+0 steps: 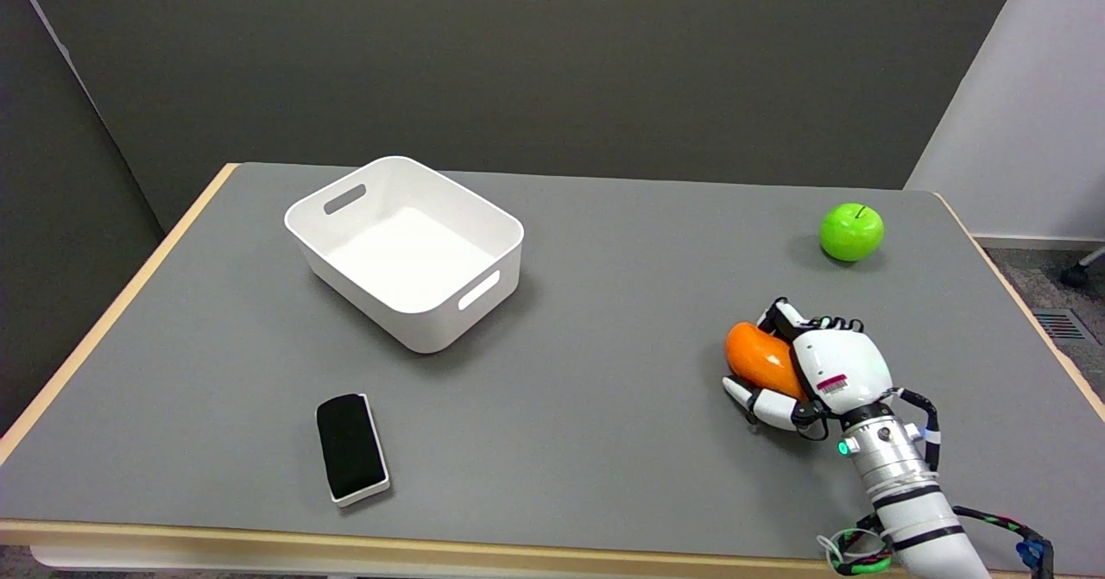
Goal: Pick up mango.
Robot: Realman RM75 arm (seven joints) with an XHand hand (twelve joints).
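Curling fingers around mango

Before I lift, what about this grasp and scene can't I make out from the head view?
- Right side of the mango: hidden behind the right hand.
- Fingertip contact on the mango's far side: hidden by the hand's own back.
- Whether the mango has left the table: not readable from this angle.
- Right arm past the wrist: cut off by the bottom edge.

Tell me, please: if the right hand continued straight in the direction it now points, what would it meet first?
The right hand points up-left across the table and its fingers already wrap the mango. Beyond the mango the way looks free; the white bin lies far off, roughly in line.
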